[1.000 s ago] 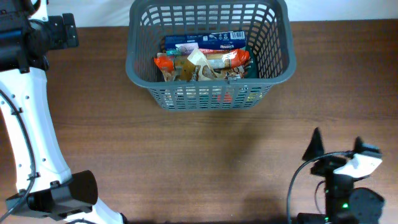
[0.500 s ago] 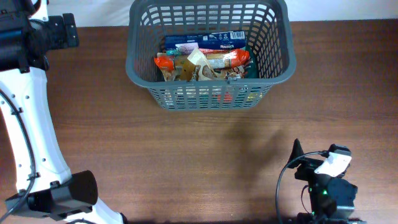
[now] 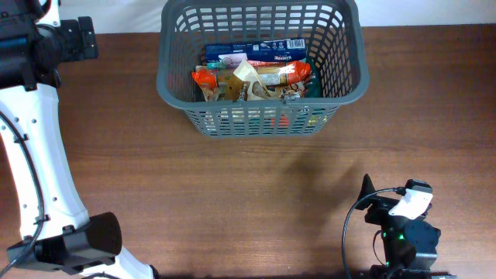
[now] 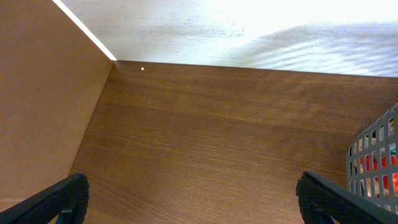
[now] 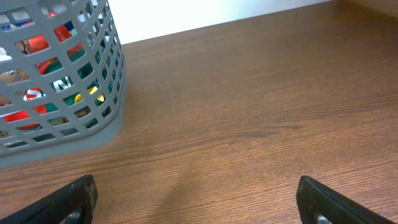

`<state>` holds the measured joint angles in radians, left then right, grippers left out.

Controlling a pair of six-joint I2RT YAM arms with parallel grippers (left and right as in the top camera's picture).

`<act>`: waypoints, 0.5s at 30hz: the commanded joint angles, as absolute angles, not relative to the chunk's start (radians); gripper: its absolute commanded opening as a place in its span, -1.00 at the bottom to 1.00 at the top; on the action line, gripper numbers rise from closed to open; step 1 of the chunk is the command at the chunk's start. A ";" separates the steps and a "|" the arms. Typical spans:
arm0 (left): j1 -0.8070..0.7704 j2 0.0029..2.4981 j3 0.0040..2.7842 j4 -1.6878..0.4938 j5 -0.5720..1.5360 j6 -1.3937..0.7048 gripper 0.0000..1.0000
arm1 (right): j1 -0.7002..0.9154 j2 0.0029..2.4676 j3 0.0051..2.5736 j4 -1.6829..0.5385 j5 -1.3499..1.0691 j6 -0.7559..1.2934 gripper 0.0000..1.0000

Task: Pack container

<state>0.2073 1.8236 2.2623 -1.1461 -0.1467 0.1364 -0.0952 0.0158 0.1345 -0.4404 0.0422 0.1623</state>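
Note:
The dark grey lattice basket point(image 3: 173, 91) stands at the back middle of the table with several snack packets point(image 3: 256, 76) inside. It also shows in the right wrist view point(image 5: 93, 134) and its corner in the left wrist view point(image 4: 373, 155). My right gripper point(image 5: 199, 202) is open and empty, low over bare wood near the front right; in the overhead view point(image 3: 387, 198) it is well in front of the basket. My left gripper point(image 4: 193, 199) is open and empty over bare wood left of the basket; its fingers are hidden in the overhead view.
The white left arm point(image 3: 31, 139) runs along the table's left side. A brown side wall point(image 4: 43, 93) rises at the left, and the table's far edge meets a white backdrop point(image 4: 249, 31).
My right arm has come down toward the table and turned a little to the left. The left arm and the basket have not moved.

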 commanded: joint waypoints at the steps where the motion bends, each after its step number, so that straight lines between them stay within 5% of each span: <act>1: 0.212 1.825 2.260 -1.145 -0.143 0.124 0.99 | -0.091 0.005 0.126 -0.437 0.037 0.174 0.98; 15: 0.199 1.792 2.232 -1.145 -0.143 0.124 0.98 | -0.091 0.005 0.126 -0.437 0.037 0.174 0.98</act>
<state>0.2066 1.8229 2.2597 -1.1454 -0.1467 0.1364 -0.0952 0.0158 0.1345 -0.4404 0.0422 0.1619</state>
